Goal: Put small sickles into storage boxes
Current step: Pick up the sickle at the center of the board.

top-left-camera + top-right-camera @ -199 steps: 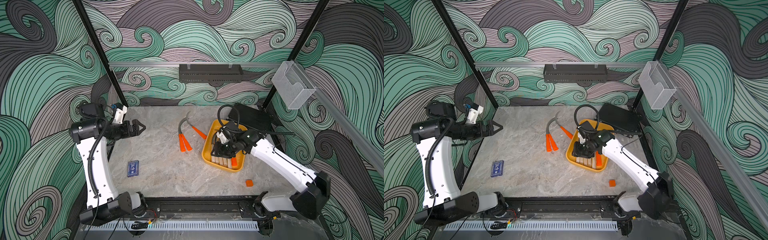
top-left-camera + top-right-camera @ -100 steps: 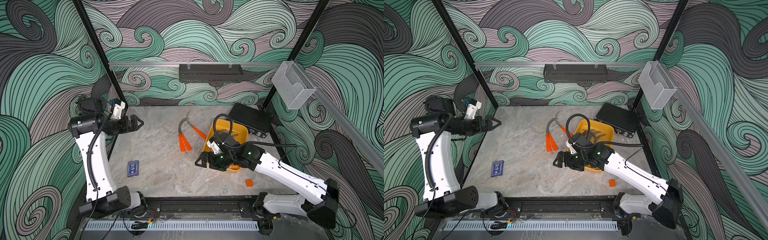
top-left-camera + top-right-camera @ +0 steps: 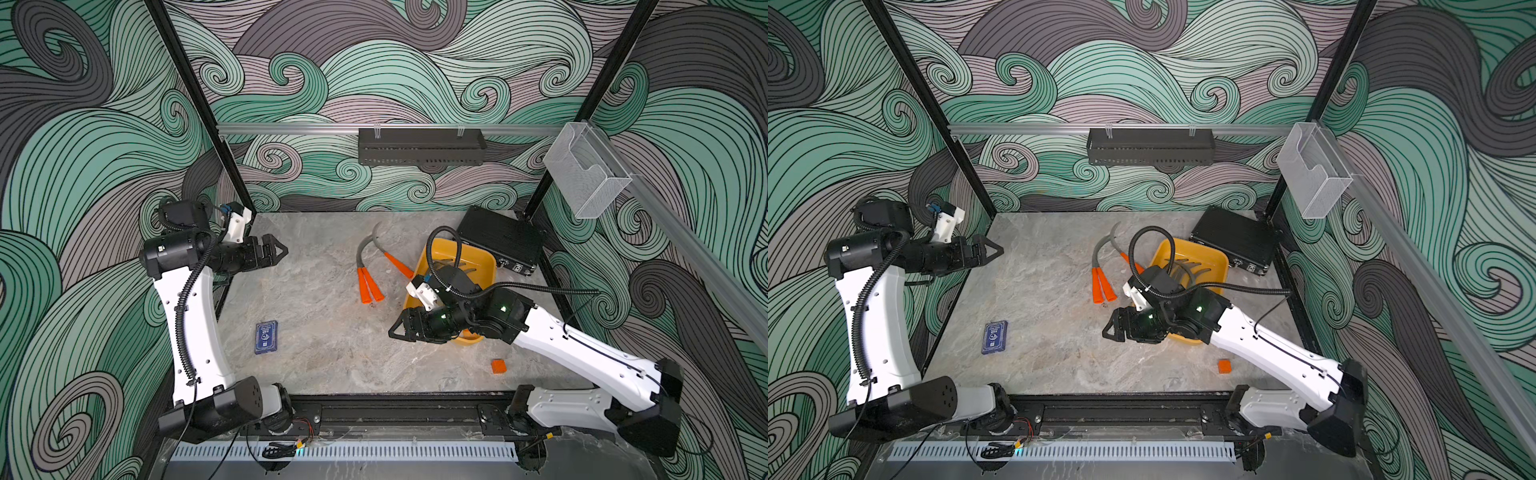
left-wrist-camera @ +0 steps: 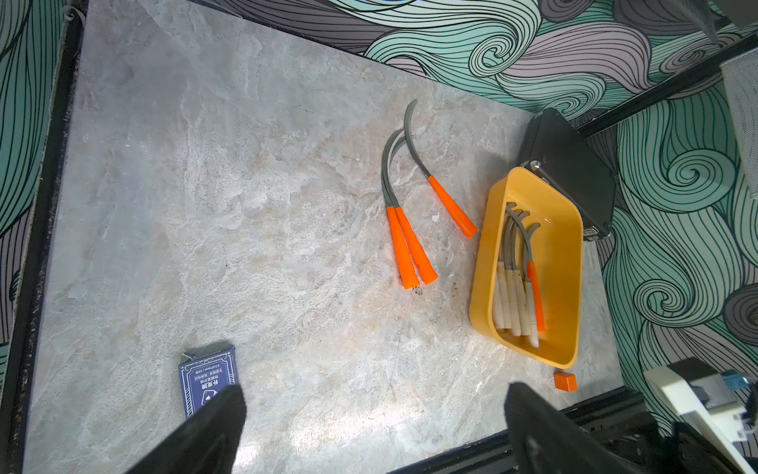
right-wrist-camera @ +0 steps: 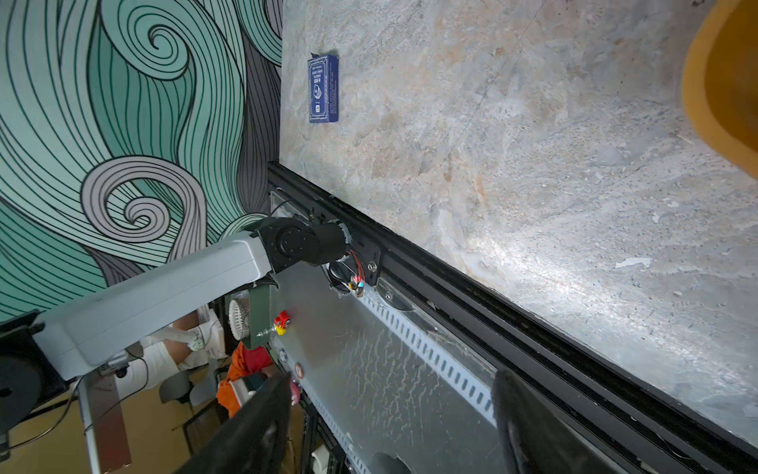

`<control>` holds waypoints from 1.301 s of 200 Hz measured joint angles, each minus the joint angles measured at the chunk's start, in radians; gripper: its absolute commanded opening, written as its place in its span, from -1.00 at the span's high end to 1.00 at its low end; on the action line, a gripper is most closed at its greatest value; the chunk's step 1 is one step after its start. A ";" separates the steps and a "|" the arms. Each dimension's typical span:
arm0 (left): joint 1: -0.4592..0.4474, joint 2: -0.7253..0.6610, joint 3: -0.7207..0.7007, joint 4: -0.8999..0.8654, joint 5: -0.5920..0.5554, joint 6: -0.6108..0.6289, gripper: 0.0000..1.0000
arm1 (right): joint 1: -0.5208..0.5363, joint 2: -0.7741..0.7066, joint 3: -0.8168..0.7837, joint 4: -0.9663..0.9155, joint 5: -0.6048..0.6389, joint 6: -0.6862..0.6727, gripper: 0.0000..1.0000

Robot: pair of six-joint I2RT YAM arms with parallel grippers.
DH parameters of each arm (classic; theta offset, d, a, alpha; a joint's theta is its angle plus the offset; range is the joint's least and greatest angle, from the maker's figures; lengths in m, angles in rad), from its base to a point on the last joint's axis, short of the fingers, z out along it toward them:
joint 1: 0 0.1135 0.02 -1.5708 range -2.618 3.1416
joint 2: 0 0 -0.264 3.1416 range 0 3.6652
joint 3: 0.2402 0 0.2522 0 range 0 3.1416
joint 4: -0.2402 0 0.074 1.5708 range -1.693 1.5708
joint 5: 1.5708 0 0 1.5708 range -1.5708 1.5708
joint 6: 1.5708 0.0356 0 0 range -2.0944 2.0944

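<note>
Work is looking a bit over half done. By the wall the left pincer (image 3: 279, 251) is hanging wide apart and empty, with a blue card box (image 3: 266, 337) lying on the tabletop (image 3: 324, 365). Three orange-handled sickles (image 3: 365, 278) are waiting loose. The right pincer (image 3: 397, 330), apart and empty, is hovering beside the yellow tray (image 3: 478, 257), which is holding about five stowed sickles (image 4: 517, 287). Its arm is covering the tray's near end, with a black case (image 3: 503, 241) just behind and an orange cube (image 3: 498, 366) in front

Blue box (image 3: 266, 337), perhaps cards, orange cube (image 3: 498, 366) and black case (image 3: 500, 239) lie apart.
</note>
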 measured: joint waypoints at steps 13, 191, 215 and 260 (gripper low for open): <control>0.000 0.000 0.000 0.003 0.005 0.000 -0.97 | -0.005 0.042 0.058 -0.031 0.016 -0.055 -0.32; 0.000 -0.094 -0.089 -0.041 -0.031 0.079 -0.95 | -0.175 0.455 0.474 -0.308 0.042 -0.425 0.18; 0.000 -0.097 -0.089 -0.042 -0.031 0.074 -0.97 | -0.175 0.551 0.594 -0.352 0.065 -0.460 0.12; 0.000 -0.092 -0.076 -0.048 -0.029 0.051 -0.97 | -0.175 0.815 0.870 -0.444 0.158 -0.507 0.05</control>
